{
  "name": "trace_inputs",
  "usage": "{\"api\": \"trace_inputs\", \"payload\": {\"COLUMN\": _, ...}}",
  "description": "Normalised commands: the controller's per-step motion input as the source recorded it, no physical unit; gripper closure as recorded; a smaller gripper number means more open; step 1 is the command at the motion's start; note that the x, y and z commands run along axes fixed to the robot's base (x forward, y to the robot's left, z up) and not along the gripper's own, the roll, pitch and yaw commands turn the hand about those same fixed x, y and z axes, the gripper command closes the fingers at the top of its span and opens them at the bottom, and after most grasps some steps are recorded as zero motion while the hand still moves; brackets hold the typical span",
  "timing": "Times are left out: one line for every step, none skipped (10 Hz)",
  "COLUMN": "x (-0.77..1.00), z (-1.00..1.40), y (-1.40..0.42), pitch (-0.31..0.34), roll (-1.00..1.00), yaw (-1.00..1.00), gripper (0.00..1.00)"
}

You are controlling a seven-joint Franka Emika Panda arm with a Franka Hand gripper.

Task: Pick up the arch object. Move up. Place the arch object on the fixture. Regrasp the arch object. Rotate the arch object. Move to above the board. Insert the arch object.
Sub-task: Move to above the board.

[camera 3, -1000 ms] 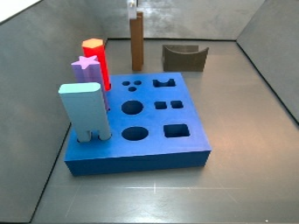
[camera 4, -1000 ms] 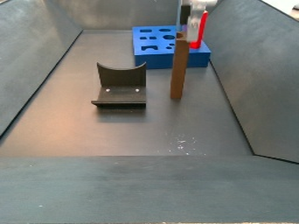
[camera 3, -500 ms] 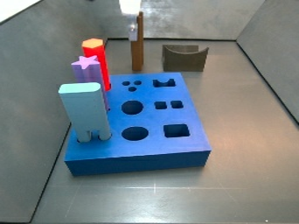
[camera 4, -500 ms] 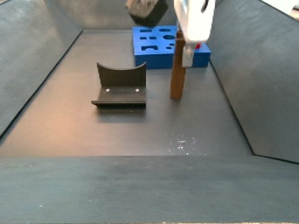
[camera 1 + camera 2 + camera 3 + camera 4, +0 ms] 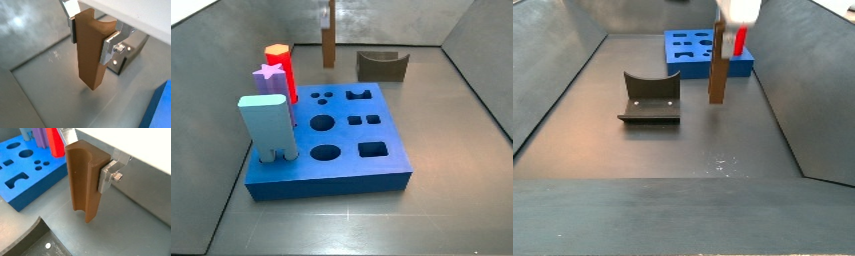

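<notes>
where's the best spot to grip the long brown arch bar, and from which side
Grip the long brown arch bar at its top end, coming from above: it stands upright, its flat long faces suiting parallel pads. The gripper is shut there now, with the bar's lower end free.

There is one brown bar (image 5: 327,45), held up by the one gripper (image 5: 92,31). One blue board (image 5: 338,140) carries three pegs. One dark fixture (image 5: 649,98) stands on the floor.

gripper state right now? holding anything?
Gripper: shut on the arch object, held upright by its top end, lifted off the floor beside the fixture.
</notes>
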Motion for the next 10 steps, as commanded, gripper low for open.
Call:
{"api": "trace_inputs", "payload": {"x": 0.06, "z": 1.00, "y": 0.10, "pitch": 0.128, "roll": 0.14, "yaw": 0.02, "gripper": 1.00}}
{"api": "trace_inputs", "payload": {"x": 0.06, "z": 1.00, "y": 0.10, "pitch": 0.122, "roll": 0.11, "yaw": 0.02, "gripper": 1.00}}
{"api": "trace_inputs", "payload": {"x": 0.06, "z": 1.00, "y": 0.10, "pitch": 0.110, "roll": 0.08, "yaw": 0.01, "gripper": 1.00}}
{"api": "trace_inputs", "payload": {"x": 0.06, "z": 1.00, "y": 0.09, "pitch": 0.102, "roll": 0.04, "yaw": 0.00, "gripper": 1.00}}
{"api": "trace_inputs", "payload": {"x": 0.05, "z": 0.92, "y": 0.08, "pitch": 0.101, "roll": 0.02, "yaw": 0.00, "gripper": 1.00}}
{"api": "trace_inputs", "payload": {"x": 0.05, "z": 0.80, "y": 0.07, "pitch": 0.099, "roll": 0.01, "yaw": -0.01, "gripper": 1.00}}
{"api": "trace_inputs", "payload": {"x": 0.02, "z": 0.52, "y": 0.04, "pitch": 0.091, "roll": -0.02, "yaw": -0.01, "gripper": 1.00}}
{"api": "trace_inputs", "payload": {"x": 0.01, "z": 0.36, "y": 0.03, "pitch": 0.087, "roll": -0.04, "yaw": -0.02, "gripper": 1.00}}
{"api": "trace_inputs", "payload": {"x": 0.01, "z": 0.20, "y": 0.02, "pitch": 0.084, "roll": -0.06, "yaw": -0.02, "gripper": 1.00}}
{"api": "trace_inputs", "payload": {"x": 0.13, "z": 0.27, "y": -1.00, "pitch": 0.029, "roll": -0.04, "yaw": 1.00, "gripper": 1.00}}
